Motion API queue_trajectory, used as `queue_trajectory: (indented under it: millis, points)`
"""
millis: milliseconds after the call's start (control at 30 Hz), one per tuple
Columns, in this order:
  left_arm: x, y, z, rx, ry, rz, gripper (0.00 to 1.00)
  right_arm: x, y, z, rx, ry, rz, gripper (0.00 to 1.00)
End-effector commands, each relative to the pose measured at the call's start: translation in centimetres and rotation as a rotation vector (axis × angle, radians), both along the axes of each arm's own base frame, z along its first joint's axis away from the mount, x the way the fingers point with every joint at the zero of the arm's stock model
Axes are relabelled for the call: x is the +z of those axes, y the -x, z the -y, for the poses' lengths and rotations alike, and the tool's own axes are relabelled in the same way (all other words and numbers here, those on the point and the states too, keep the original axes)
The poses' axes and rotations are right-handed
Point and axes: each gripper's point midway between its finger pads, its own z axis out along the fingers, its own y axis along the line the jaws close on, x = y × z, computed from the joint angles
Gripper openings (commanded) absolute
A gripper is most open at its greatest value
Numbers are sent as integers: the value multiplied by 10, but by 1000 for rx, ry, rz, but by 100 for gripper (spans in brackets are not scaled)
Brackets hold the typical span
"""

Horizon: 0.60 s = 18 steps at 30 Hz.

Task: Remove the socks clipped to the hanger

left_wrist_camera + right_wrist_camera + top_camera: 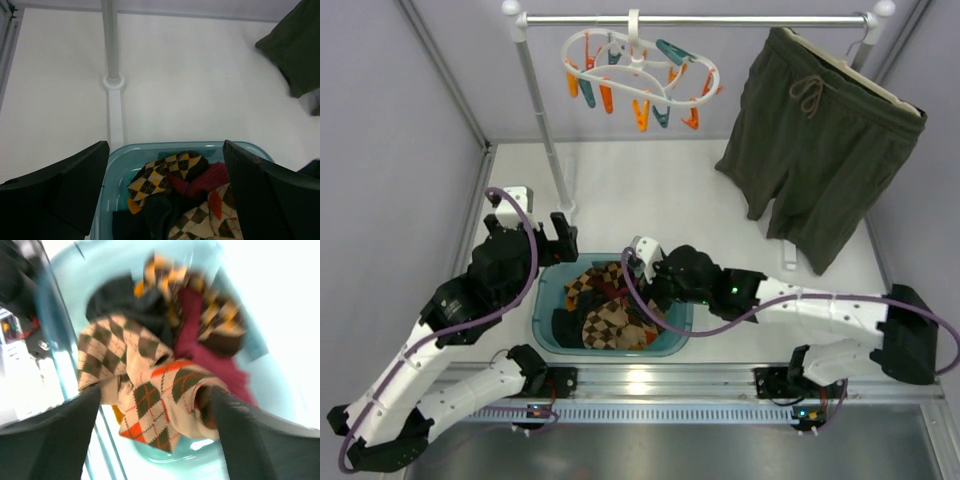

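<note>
The white hanger [640,75] hangs by its hook from the rail, its orange and teal pegs dangling with nothing clipped in them. The socks [605,310] lie piled in a teal bin [542,305]: argyle ones, a black one and a maroon one. My left gripper [560,237] is open and empty over the bin's far left rim; in the left wrist view [165,147] the socks [170,175] lie below it. My right gripper [640,262] is open just above the pile; in the right wrist view [157,390] an orange-and-olive argyle sock [160,405] lies between its fingers.
Olive-green shorts [820,150] hang at the right end of the rail. The rail's left post [545,130] stands just behind the bin, with its foot [114,82] on the white table. Grey walls enclose the sides.
</note>
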Motion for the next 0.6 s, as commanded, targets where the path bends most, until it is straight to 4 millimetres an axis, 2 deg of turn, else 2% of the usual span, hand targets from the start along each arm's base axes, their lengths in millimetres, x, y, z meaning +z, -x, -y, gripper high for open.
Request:
queue_trajectory:
  millis: [0, 33, 100, 133, 167, 200, 233, 333, 400, 433, 467, 500, 533, 567]
  points:
    - [-16, 9, -19, 54, -34, -28, 99, 65, 4, 23, -19, -41, 73, 90]
    - [-15, 14, -24, 50, -31, -13, 98, 77, 5, 36, -40, -51, 96, 96]
    - [-23, 18, -33, 58, -70, -8, 99, 77, -6, 68, -152, 5, 133, 99]
    - [-21, 22, -42, 83, -63, 15, 99, 97, -12, 87, -233, -46, 174, 99]
    - [-31, 21, -47, 116, -70, 9, 99, 106, -36, 117, -429, -40, 247, 99]
    - [-33, 21, -58, 181, -63, 22, 98, 106, -46, 138, -548, -47, 277, 99]
    - [-36, 21, -59, 193, -49, 27, 99, 122, -55, 167, -709, -134, 281, 99]
    - [-35, 23, -59, 168, -15, 40, 99, 130, -75, 236, -1002, -190, 340, 99]
    - [-33, 19, -72, 219, -3, 62, 98, 130, -83, 263, -1062, -186, 329, 99]
    - [-33, 17, -72, 210, -6, 75, 99, 129, -86, 273, -1088, -172, 323, 99]
    - [-32, 18, -76, 200, -31, 99, 99, 131, -88, 273, -1070, -175, 300, 99]
    - [-38, 12, -75, 187, -33, 118, 99, 129, -97, 288, -1127, -162, 282, 100]
    - [-39, 10, -74, 158, -28, 125, 99, 116, -102, 289, -1130, -107, 239, 99]
    - [-40, 8, -77, 158, -20, 130, 99, 117, -105, 285, -1107, -104, 195, 100]
